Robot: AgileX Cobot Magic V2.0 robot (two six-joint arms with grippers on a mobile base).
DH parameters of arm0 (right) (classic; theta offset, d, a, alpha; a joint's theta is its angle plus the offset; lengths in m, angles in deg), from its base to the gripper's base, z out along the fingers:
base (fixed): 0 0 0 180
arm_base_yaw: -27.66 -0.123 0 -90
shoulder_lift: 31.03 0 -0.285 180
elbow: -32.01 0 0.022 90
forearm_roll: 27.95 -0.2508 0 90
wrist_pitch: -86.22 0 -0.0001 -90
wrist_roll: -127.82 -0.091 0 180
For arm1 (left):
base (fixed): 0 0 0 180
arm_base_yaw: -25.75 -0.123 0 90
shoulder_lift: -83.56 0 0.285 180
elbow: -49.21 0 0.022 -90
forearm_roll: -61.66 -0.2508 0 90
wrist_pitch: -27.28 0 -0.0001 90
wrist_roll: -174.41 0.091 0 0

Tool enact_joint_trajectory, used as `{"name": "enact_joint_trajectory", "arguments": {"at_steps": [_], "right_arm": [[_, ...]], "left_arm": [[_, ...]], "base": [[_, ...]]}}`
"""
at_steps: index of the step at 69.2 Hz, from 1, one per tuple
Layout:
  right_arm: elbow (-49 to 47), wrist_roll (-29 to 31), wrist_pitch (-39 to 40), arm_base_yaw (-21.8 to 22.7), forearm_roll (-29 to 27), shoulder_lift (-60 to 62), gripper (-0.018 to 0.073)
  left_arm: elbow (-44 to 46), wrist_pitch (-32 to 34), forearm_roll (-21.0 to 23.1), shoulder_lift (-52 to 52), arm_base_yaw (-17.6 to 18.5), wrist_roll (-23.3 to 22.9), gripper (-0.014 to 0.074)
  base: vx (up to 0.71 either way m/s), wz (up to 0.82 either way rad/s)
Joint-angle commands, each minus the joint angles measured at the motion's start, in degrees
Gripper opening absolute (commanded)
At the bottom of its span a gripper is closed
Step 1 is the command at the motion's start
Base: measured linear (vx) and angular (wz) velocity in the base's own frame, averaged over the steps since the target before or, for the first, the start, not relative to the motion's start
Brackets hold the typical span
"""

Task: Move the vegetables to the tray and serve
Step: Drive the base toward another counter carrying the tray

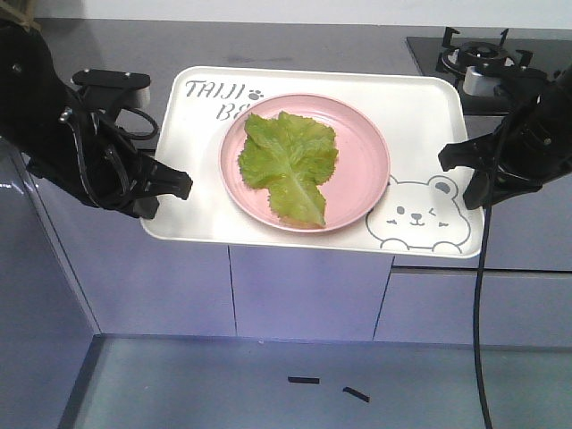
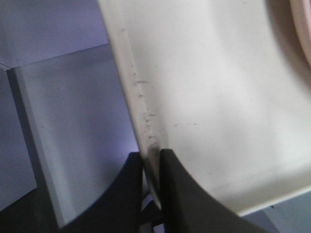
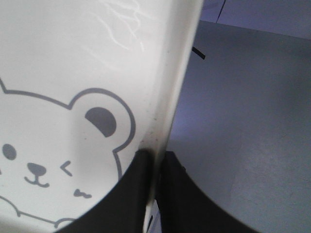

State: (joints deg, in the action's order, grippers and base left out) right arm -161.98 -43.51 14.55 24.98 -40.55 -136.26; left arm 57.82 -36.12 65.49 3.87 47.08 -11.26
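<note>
Fingers point(image 2: 184, 194) of the left gripper point(image 2: 153, 156) are clenched on the thin left rim of the tray point(image 1: 420, 112), and the right gripper point(image 3: 154, 158) is pinched the same way on the right rim beside the bear drawing point(image 3: 58, 160). Both grips sit toward the near corners. The lettuce leaf point(image 1: 288, 165) lies flat on the pink plate point(image 1: 365, 165), which stands loose in the middle of the tray. The tray's near edge overhangs the counter point(image 1: 313, 45), with floor point(image 1: 268, 375) below. Whether its far edge rests on the counter or hangs just clear of it I cannot tell from this angle. The main hazard, as I judge it, is tilt. With only narrow rim holds near one end, the far side may sag, or one arm may rise faster than the other, and the plate would slide and carry the leaf off. A second risk is the arms drifting apart or twisting, which could pull the smooth rim out of one pinch and drop that side. The far right corner also lies near the stove burner point(image 1: 478, 58), so a swing to the right could clip it.
</note>
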Motion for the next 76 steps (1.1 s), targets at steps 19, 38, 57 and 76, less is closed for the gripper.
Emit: {"name": "enact_joint_trajectory", "arguments": {"at_steps": [19, 38, 57, 76], "right_arm": [[-1.5, 1.7, 1.0, -0.6, -5.1, 3.0, -0.0006], [-1.5, 1.7, 1.0, -0.6, -5.1, 3.0, -0.0006], [-1.5, 1.7, 1.0, -0.6, -5.1, 3.0, -0.0006], [-1.5, 1.7, 1.0, -0.6, -5.1, 3.0, -0.0006]], "left_arm": [[1.9, 5.2, 5.1, -2.8, 0.8, 1.5, -0.0007], [1.9, 5.2, 5.1, -2.8, 0.8, 1.5, -0.0007], [1.9, 5.2, 5.1, -2.8, 0.8, 1.5, -0.0007], [1.9, 5.2, 5.1, -2.8, 0.8, 1.5, -0.0007]], "base": [[0.05, -0.07], [0.05, -0.05], [0.05, 0.01], [0.05, 0.06]]}}
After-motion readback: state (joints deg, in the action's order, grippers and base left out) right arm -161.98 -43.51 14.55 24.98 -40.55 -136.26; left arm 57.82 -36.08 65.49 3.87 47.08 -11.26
